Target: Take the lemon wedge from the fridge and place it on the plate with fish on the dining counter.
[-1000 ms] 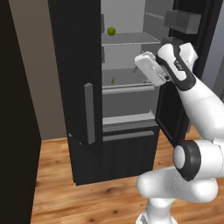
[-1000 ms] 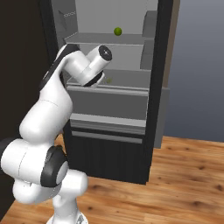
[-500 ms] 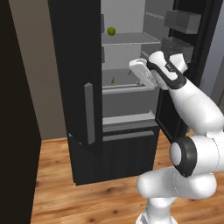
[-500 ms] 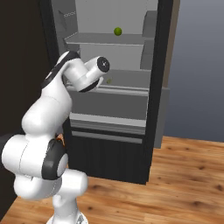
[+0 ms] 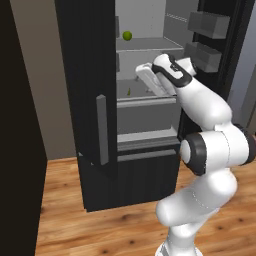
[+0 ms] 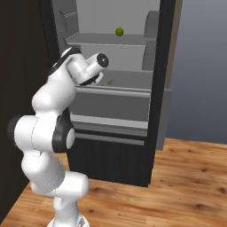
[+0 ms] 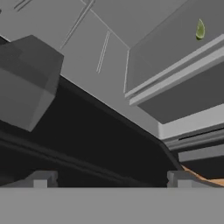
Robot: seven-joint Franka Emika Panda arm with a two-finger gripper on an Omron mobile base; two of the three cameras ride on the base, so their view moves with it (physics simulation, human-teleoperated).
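Observation:
The fridge stands with its doors open, showing light grey shelves. The lemon wedge, a tiny yellow-green sliver, lies on the middle shelf, and it appears again as the lemon wedge and at the upper right as the lemon wedge. My gripper is open with nothing between its fingers. It reaches into the fridge at middle-shelf height, where my gripper hovers just right of the wedge and a little above it, apart from it. The plate with fish and the dining counter are out of view.
A round green fruit sits on the shelf above. Grey door bins hang on the right door, close to my forearm. The left door with its grey bar handle juts out beside the arm. Wooden floor lies in front.
The hand has swung left and further into the fridge, closing in on the middle shelf. The jaws have stayed open, and the wedge and green fruit have not moved.

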